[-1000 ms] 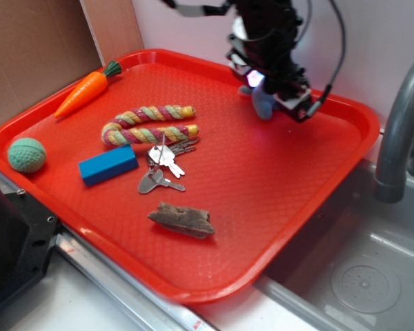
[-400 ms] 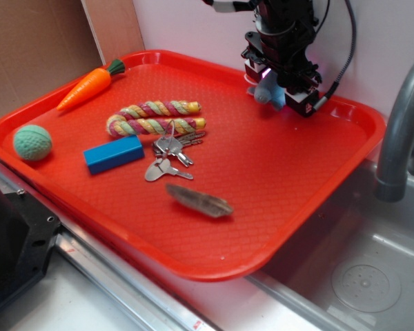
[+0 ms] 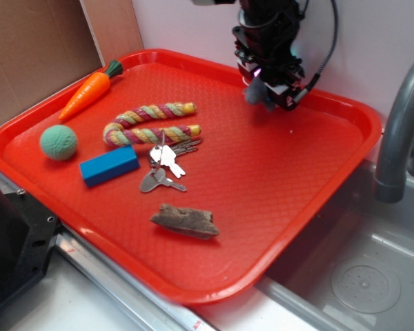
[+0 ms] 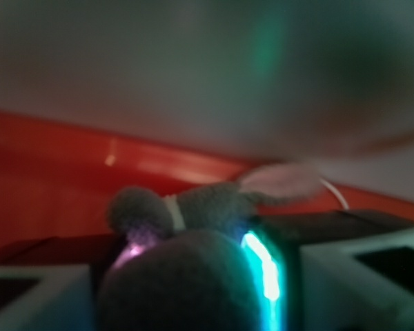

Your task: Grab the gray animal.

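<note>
In the exterior view, the gray animal (image 3: 255,91) is being pinched by the pincer (image 3: 265,86) above the far part of the red tray (image 3: 276,172), close to the tray's back rim and the pale wall. Only a small gray part of the toy is being shown below the black fingers; whether it is being held clear of the tray floor or is brushing it cannot be told. A pink glow is being cast at the pincer's tip. On the tray, well apart from the pincer, an orange carrot toy (image 3: 88,92) is being shown near the left back corner, a green ball (image 3: 58,142) by the left rim, a braided rope toy (image 3: 150,124) near the middle, a blue block (image 3: 109,165) just in front of the rope, a bunch of metal keys (image 3: 164,164) beside the block, and a brown wood chunk (image 3: 183,221) nearer the front. A gray faucet (image 3: 399,131) is being shown over a sink (image 3: 359,276) at the right.

In the wrist view, which is blurred, the gray animal (image 4: 193,227) is being gripped between the two fingers (image 4: 27,296), with pink and teal light being thrown on its sides. A thin white loop (image 4: 331,192) is being shown at its right. The tray's red rim (image 4: 69,172) is being seen behind it.
</note>
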### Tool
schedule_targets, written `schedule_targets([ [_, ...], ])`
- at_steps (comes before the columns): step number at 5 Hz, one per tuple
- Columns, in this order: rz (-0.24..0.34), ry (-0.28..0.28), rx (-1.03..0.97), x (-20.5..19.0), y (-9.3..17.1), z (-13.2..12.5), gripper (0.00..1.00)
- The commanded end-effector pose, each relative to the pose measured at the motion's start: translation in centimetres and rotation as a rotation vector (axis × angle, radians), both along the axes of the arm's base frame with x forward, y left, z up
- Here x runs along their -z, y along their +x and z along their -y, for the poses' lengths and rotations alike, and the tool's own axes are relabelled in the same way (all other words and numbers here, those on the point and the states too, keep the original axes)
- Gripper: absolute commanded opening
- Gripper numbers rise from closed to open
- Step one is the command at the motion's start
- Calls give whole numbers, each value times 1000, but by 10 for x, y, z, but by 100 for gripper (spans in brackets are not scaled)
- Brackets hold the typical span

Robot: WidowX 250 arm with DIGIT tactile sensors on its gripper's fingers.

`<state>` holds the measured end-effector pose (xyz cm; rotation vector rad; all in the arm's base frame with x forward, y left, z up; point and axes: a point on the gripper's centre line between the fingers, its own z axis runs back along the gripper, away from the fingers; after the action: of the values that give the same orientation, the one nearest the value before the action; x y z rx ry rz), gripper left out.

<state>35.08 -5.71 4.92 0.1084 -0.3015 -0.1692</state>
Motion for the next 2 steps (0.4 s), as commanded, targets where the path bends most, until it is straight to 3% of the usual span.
schedule_targets([
  [1, -92, -189, 149, -70, -51, 35, 0],
  [2, -190, -267, 145, -98, -78, 38, 0],
])
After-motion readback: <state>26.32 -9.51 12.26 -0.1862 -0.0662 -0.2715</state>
